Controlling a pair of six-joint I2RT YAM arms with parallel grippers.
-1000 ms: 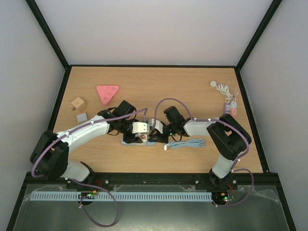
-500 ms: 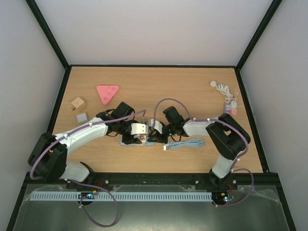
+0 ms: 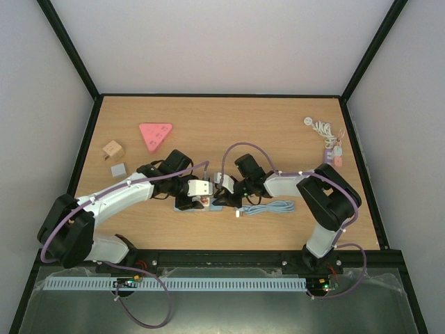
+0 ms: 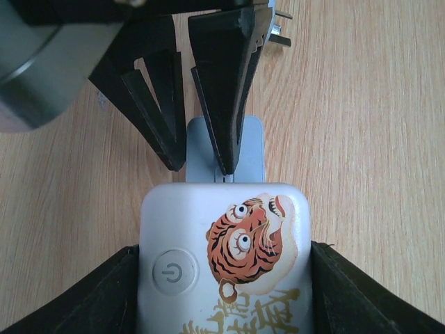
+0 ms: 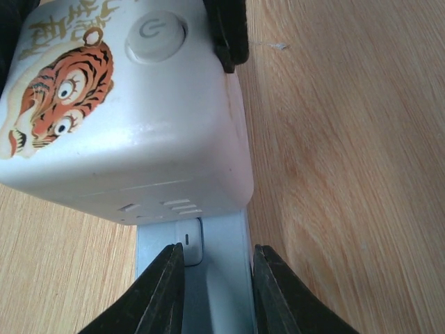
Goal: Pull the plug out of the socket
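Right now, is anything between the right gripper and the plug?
Nothing visible. The right gripper pinches the socket beside the plug, which the left gripper holds.

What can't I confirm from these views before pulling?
Plug pins: both wrist views, hidden inside the joint with the socket; seated or out, cannot tell.
Plug and socket, top view: too small, covered by both wrists.
Socket's near end: right wrist view, cut off by the bottom edge between the right pincer fingers.
Plug's near end: left wrist view, cut off by the bottom edge between the left pincer fingers.
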